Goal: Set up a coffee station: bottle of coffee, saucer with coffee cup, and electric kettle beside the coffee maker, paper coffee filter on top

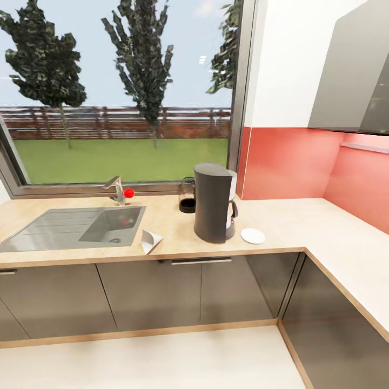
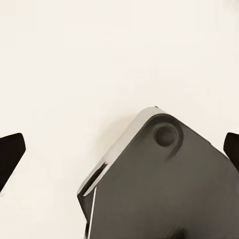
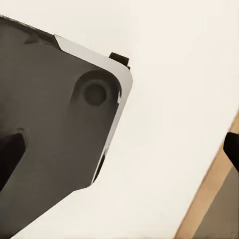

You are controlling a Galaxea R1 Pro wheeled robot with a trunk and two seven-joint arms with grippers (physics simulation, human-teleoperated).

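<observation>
Left pincer (image 2: 119, 149), right pincer (image 3: 119, 149) spread, grasping nothing; coffee maker (image 1: 213, 203) upright, handle toward saucer (image 1: 253, 235)

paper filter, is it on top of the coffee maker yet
No, the paper filter lies on the countertop, left of the coffee maker.

No readable text, label, brand, number or sign appears on anything in any of the views.
</observation>
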